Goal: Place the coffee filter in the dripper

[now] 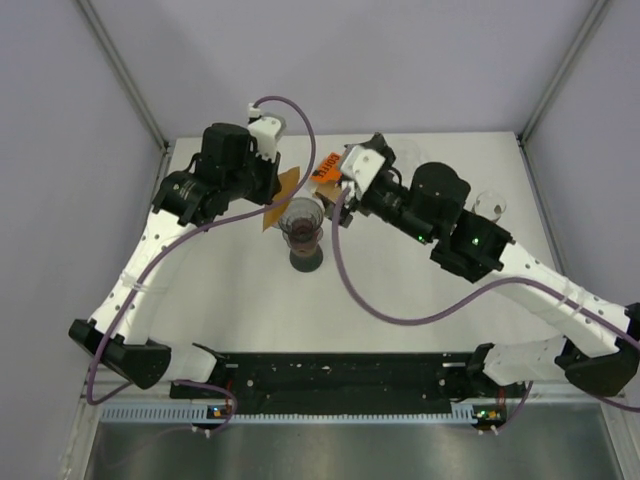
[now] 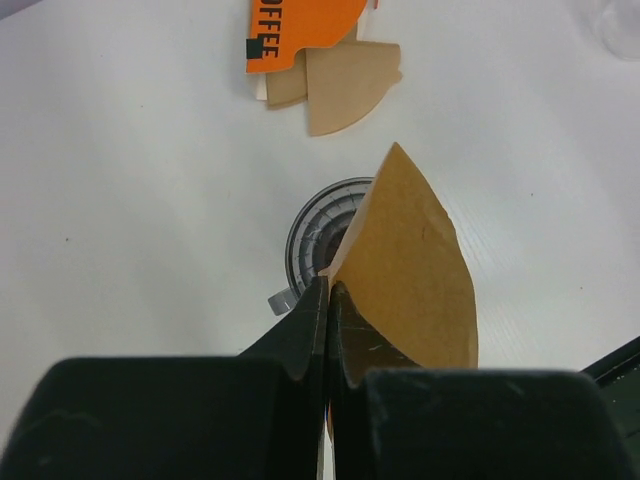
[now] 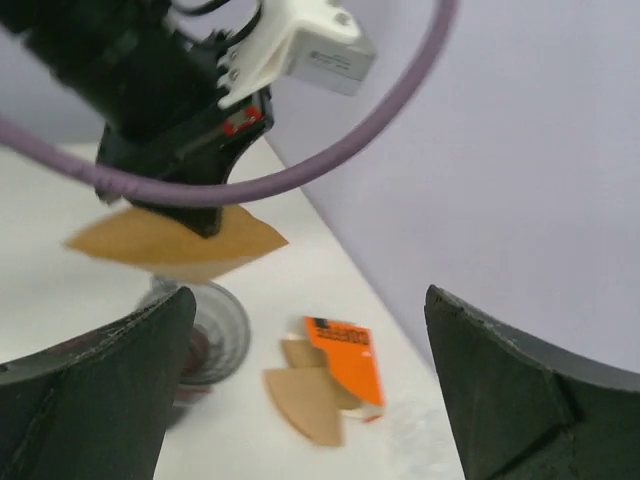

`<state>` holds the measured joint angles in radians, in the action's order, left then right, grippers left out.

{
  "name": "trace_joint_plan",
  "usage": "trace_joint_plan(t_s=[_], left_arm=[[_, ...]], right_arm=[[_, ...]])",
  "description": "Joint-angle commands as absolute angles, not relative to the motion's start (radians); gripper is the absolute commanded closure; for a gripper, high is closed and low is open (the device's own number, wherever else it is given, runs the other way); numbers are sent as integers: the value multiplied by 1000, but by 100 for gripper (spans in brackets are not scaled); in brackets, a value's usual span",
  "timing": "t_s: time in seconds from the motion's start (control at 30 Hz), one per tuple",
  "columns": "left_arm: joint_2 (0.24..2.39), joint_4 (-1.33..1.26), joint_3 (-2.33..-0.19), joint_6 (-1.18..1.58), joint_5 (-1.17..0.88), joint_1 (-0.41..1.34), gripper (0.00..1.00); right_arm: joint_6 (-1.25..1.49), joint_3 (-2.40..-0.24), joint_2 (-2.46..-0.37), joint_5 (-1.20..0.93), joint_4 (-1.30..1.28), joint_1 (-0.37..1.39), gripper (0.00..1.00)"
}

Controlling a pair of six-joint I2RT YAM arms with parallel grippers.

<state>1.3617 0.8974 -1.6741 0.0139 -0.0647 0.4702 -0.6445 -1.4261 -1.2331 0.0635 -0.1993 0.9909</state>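
My left claw (image 2: pixel 328 290) is pinched shut on the brown coffee filter (image 2: pixel 410 270), holding it on edge just above the dripper (image 2: pixel 320 225) in the middle of the desk (image 2: pixel 120 200), while my right claw (image 3: pixel 310 295) gapes wide and empty nearby, the orange filter packet (image 2: pixel 300 30) lying toward the far edge.

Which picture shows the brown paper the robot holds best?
The left wrist view: the filter fills the middle, pinched by the left gripper. The right wrist view shows it slanted and blurry; the top view shows only a sliver.
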Motion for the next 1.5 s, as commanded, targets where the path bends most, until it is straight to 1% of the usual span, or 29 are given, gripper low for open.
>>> trace_joint_plan(t_s=[0.0,0.03,0.1,0.17,0.23,0.4,0.5,0.6,0.63,0.7,0.77,0.83,0.97,1.07,1.2,1.47], left_arm=[[1356,847,-1732,110,-51,468,100],[1359,842,-1736,121,-52,469,100],[1365,836,-1741,152,-52,468,100],[1365,825,-1740,172,-35,469,100],[1365,821,-1732,186,-19,468,100],[1358,813,-1712,201,-11,469,100],[1356,813,-1713,210,-11,468,100],[1350,811,-1717,210,-11,468,100],[1348,811,-1717,207,21,468,100],[1348,811,-1717,207,29,469,100],[1350,811,-1715,206,20,469,100],[1350,811,-1712,206,14,469,100],[1339,811,-1697,183,34,469,100],[1332,808,-1666,160,87,468,100],[1328,810,-1617,127,84,465,100],[1313,844,-1549,84,29,439,100]], right_arm=[[98,-1499,-1293,185,-75,988,3],[200,-1508,-1311,181,-80,988,6],[354,-1528,-1363,202,-98,989,16],[438,-1548,-1402,262,-126,992,22],[491,-1548,-1423,305,-120,999,23],[495,-1571,-1485,351,-94,1009,24],[483,-1582,-1520,371,-86,1009,27],[465,-1571,-1540,406,-101,1005,34],[462,-1566,-1543,411,-112,1003,35],[463,-1572,-1561,394,-139,991,41],[465,-1583,-1581,376,-164,982,50],[454,-1595,-1597,377,-181,979,63],[428,-1598,-1583,397,-215,962,87],[414,-1626,-1580,319,-288,914,99],[362,-1681,-1608,187,-388,887,100],[327,-1762,-1617,129,-590,838,100]])
